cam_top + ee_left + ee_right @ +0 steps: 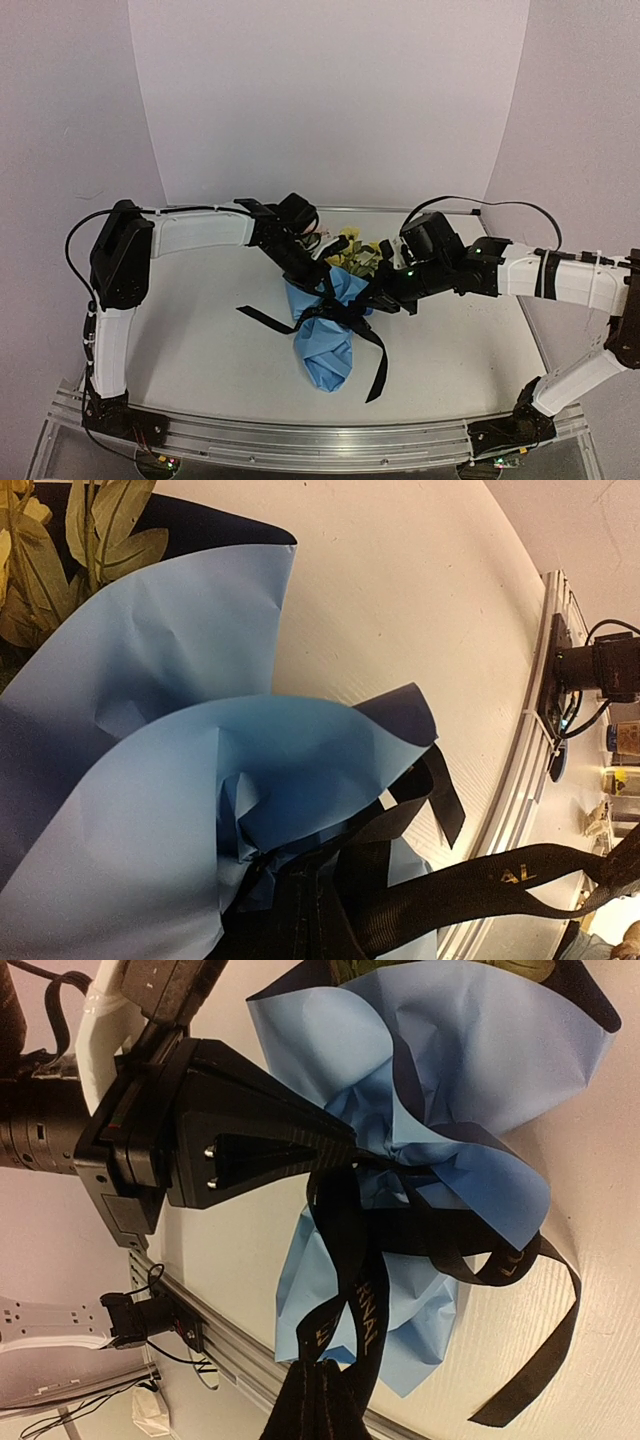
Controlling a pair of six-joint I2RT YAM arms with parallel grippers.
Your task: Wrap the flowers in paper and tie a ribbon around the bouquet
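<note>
The bouquet lies in the middle of the table, its light blue paper (325, 350) gathered into a cone with the point toward me. Yellow flowers (350, 252) and green leaves (100, 525) stick out of the far end. The black ribbon (378, 365) crosses the cone's pinched waist, one tail running left and one trailing right and down. My left gripper (326, 290) reaches that waist from the left and is shut on the ribbon (500, 880) against the crumpled paper (200, 780). My right gripper (322, 1385) comes from the right, shut on a lettered ribbon (350, 1280) loop.
A metal rail (300, 440) runs along the near table edge, with both arm bases bolted to it. Pale walls (330, 100) close in the back and sides. The left gripper's black body (240, 1150) fills the upper left of the right wrist view.
</note>
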